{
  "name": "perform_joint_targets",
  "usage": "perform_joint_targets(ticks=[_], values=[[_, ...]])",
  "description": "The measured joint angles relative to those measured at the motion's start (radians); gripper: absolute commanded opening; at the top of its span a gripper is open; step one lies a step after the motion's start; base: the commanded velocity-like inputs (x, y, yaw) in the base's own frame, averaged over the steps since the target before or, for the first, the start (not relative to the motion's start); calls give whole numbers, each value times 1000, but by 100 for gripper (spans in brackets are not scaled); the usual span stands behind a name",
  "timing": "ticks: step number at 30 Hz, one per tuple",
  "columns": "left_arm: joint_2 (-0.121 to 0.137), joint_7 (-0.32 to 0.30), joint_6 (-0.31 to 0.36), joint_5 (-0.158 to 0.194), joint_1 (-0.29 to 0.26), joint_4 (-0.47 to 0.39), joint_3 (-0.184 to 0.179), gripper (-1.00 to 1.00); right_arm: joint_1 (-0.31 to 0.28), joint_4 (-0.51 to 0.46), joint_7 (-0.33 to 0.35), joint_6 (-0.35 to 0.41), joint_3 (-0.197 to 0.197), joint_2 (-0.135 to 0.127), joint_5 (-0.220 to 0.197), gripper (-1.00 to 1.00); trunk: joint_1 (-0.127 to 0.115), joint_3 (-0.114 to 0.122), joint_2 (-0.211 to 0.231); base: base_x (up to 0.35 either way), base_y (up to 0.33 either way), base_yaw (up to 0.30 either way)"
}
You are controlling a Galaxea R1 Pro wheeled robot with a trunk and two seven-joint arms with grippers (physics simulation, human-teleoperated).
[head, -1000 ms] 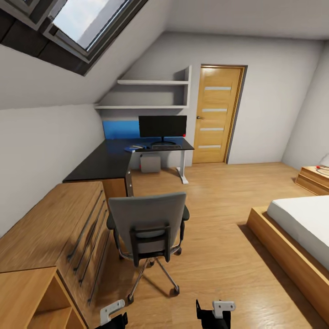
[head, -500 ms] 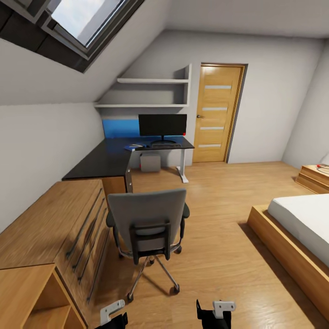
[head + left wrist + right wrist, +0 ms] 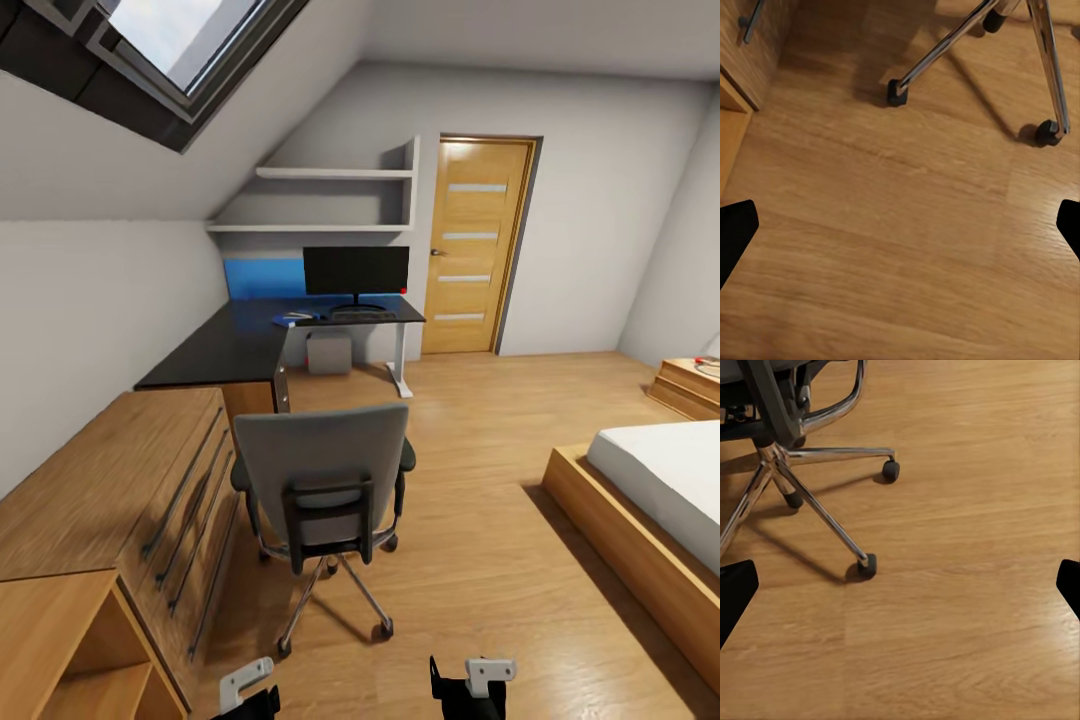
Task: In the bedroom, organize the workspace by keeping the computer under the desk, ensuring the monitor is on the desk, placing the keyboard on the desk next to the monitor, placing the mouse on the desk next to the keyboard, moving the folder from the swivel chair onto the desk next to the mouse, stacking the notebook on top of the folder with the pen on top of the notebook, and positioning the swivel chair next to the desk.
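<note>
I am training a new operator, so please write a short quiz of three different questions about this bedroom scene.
1. True or false: the chair has its back toward the camera.
2. Where does the monitor stand?
A. on the desk
B. on the floor
C. on the bed
3. Fill in: in the wrist views, each end effector, left and right, has its fingers wide apart over the wooden ____.

Key: 1 true; 2 A; 3 floor.
</note>
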Motion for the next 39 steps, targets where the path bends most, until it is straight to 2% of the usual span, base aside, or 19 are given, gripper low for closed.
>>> perform_joint_targets(ticks=[39], values=[[0, 2, -1, 1, 0, -1, 5, 100, 0, 0, 0, 0, -1, 0, 0, 100, 150, -122, -273, -21, 0, 0]])
